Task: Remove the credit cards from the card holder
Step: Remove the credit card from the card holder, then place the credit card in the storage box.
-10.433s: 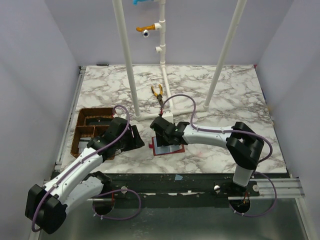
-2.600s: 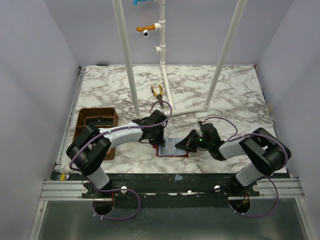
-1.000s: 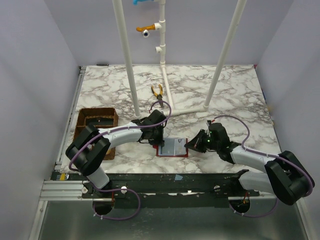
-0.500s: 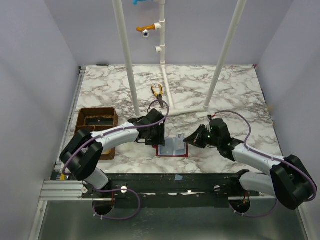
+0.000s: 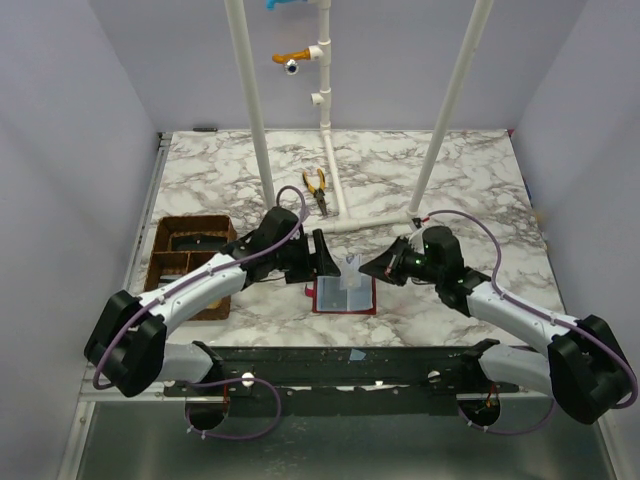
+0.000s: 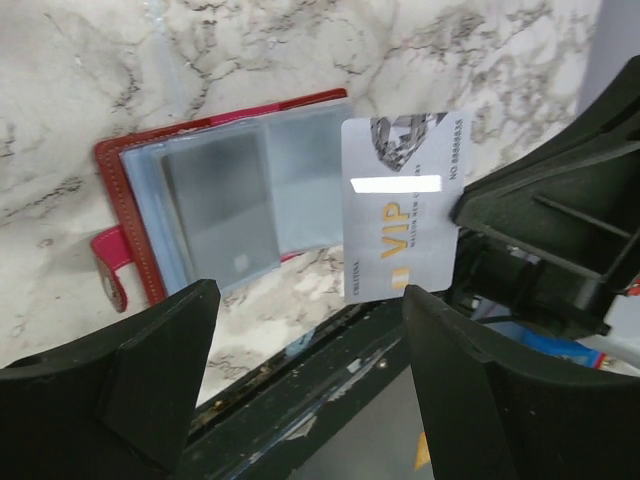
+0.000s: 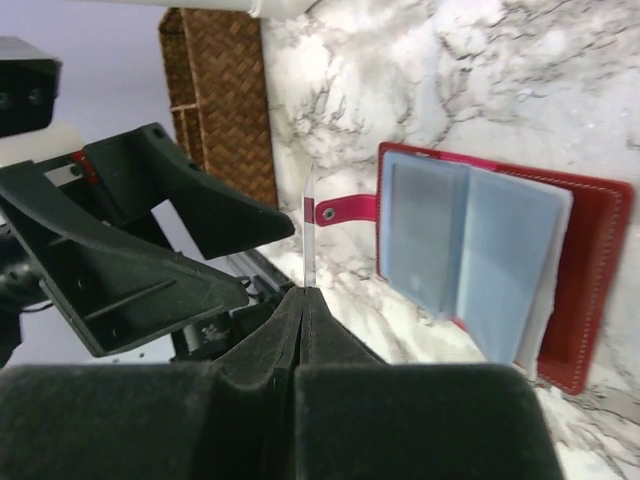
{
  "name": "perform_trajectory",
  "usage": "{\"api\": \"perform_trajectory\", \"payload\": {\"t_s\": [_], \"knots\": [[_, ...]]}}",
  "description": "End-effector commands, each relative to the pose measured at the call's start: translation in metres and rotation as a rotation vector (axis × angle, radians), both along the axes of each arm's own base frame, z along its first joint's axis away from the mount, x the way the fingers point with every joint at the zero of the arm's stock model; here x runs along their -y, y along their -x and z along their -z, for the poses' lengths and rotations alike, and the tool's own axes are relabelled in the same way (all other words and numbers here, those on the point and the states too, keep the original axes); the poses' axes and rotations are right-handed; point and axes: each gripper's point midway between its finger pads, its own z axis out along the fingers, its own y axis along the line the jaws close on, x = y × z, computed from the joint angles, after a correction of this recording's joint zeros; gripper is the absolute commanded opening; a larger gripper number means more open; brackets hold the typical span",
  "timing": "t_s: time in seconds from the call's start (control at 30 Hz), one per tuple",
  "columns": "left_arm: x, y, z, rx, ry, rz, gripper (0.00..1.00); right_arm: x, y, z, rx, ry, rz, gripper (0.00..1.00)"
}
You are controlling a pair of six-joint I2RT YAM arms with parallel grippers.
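marble-patterned worktop [image 5: 470, 190] carries the red card holder [image 5: 343, 297], which lies opened flat just below both pincers, its pale blue-grey sleeves fanned up and its snap tab out to one side. the right pincer [image 7: 305, 300] is pressed together on one edge of a silver vip card [image 6: 400, 205] and holds it on edge, lifted clear of the sleeves, so this card is out of its pocket. facing it, the left pincer [image 5: 326, 256] stands wide apart with nothing between its jaws. the card sits close beside one of those jaws, and whether they touch i cannot tell. my reading is that the left pincer is spread to take the card from the right one. the woven brown tray [image 7: 225, 100] beyond the left pincer looks a likely drop spot, though that is a guess. a darker panel shows in one sleeve, but i cannot tell if it is another card.
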Motion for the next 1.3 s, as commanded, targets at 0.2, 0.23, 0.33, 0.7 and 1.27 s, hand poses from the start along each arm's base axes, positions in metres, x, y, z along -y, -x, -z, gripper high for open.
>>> {"api": "perform_trajectory", "payload": {"t_s": [0.2,0.23,0.33,0.7,1.27], "knots": [[0.019,0.005,-0.047,-0.052,0.333,0.032,0.76,-0.024,0.009,-0.059,0.009,-0.234,-0.112,0.01],[0.021,0.005,-0.049,-0.055,0.361,0.034,0.76,-0.025,0.010,-0.061,0.007,-0.248,-0.118,0.01],[0.023,0.006,-0.054,-0.069,0.411,0.031,0.74,-0.028,0.012,-0.068,0.009,-0.291,-0.132,0.01],[0.027,0.010,-0.072,-0.079,0.545,0.027,0.45,-0.026,0.018,-0.070,0.013,-0.300,-0.142,0.01],[0.018,0.011,-0.074,-0.025,0.488,0.010,0.00,-0.013,0.008,-0.063,0.058,-0.142,-0.076,0.82]]}}
